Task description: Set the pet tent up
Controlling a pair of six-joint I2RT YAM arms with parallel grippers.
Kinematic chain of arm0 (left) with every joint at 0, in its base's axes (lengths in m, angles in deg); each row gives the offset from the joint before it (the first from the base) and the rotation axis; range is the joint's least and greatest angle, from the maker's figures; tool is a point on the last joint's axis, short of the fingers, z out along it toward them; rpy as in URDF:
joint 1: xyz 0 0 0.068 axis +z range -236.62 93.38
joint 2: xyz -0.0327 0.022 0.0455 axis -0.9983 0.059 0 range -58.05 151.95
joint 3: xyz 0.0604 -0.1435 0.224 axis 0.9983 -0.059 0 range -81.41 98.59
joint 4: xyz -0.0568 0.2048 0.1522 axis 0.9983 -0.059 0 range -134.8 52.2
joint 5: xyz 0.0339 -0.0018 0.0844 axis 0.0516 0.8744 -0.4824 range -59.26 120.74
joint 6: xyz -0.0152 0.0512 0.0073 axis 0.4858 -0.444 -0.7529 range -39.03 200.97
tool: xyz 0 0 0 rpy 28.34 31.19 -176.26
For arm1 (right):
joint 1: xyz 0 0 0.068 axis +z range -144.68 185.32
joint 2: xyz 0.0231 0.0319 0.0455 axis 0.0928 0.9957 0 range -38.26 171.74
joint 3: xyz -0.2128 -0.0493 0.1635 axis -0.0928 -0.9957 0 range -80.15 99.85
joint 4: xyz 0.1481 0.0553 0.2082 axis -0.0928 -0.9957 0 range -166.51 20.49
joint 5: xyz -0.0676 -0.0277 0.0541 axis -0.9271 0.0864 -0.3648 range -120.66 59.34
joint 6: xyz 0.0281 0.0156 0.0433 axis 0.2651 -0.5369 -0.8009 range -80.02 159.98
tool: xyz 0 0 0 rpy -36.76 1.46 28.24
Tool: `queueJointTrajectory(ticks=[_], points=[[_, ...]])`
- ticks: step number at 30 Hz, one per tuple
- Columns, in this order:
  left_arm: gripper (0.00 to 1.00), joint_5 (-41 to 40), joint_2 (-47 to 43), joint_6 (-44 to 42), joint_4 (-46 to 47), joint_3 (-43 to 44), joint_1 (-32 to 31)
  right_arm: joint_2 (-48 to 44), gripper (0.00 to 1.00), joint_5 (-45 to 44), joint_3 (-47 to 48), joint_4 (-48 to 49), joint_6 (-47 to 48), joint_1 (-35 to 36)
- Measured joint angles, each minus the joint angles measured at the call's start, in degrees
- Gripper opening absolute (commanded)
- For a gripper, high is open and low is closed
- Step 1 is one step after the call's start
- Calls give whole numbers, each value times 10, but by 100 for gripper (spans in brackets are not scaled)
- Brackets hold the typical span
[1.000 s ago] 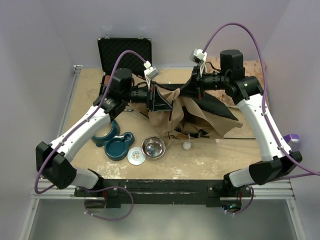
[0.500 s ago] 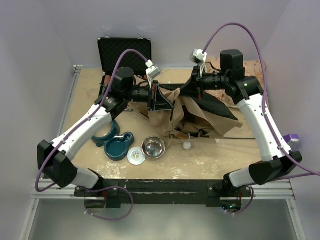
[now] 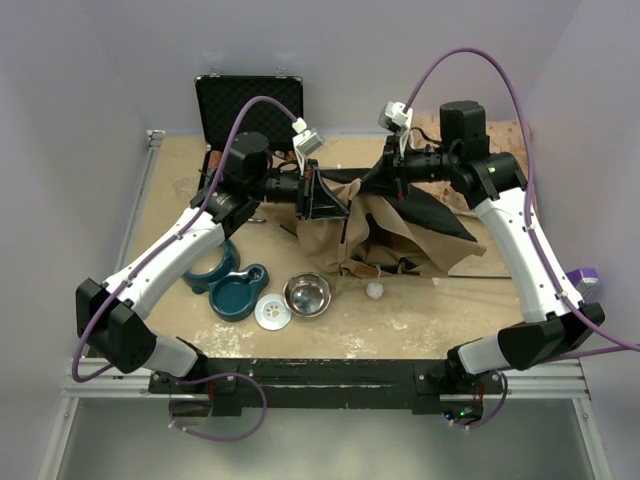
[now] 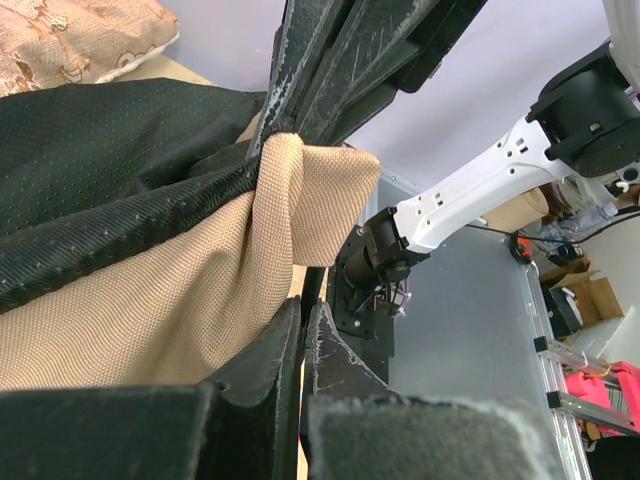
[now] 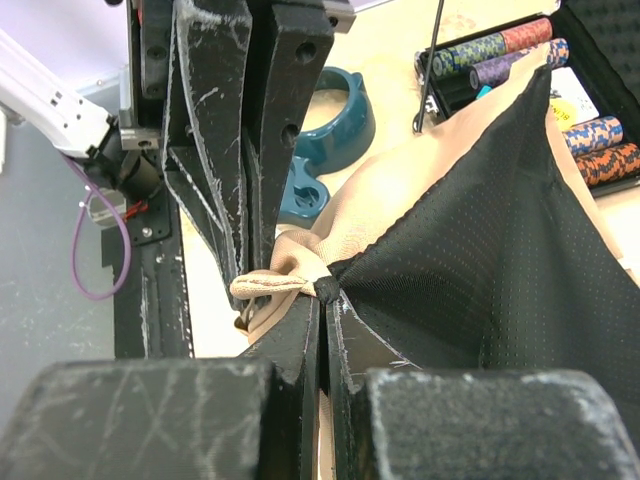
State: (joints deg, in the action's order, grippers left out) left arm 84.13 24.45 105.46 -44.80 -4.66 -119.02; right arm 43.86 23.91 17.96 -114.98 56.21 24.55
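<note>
The pet tent (image 3: 400, 235) is a slack heap of tan canvas and black lining, hanging between both arms above the table's middle. My left gripper (image 3: 340, 200) is shut on a thin black pole of the tent; in the left wrist view its jaws (image 4: 303, 310) meet beside the tan cloth (image 4: 180, 310). My right gripper (image 3: 368, 180) is shut on a bunched tan fold of the tent where it meets the black lining (image 5: 480, 250), with its own tips (image 5: 325, 300) almost touching the left fingers (image 5: 230, 110). The white pom-pom (image 3: 374, 291) lies on the table in front.
An open black case (image 3: 248, 105) with poker chips stands at the back left. A teal double bowl (image 3: 225, 280), a white disc (image 3: 272, 313) and a steel bowl (image 3: 307, 294) sit front left. A leaf-patterned pillow (image 3: 505, 135) lies back right.
My left arm has edged slightly to the right, toward the right gripper. Both grips on the tent are unchanged, and the cloth has barely shifted.
</note>
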Motion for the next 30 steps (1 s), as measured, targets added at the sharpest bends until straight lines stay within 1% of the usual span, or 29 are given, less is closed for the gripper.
queueJointTrajectory(ticks=[17,20,24,25,27,30], points=[[0,9,7,-16,-12,14,-2,0,0,-24,-14,-39,62,21],[0,9,-4,-16,5,1,-2,0,0,-24,-14,-39,64,23],[0,8,-40,-14,62,-52,-2,-1,0,-13,-14,-43,64,26],[3,8,-51,-13,78,-69,-2,-1,0,-10,-14,-45,64,28],[17,6,-70,-13,109,-99,-2,-1,0,-6,-14,-47,64,33],[24,4,-86,-19,134,-125,-2,-1,0,2,-14,-49,63,35]])
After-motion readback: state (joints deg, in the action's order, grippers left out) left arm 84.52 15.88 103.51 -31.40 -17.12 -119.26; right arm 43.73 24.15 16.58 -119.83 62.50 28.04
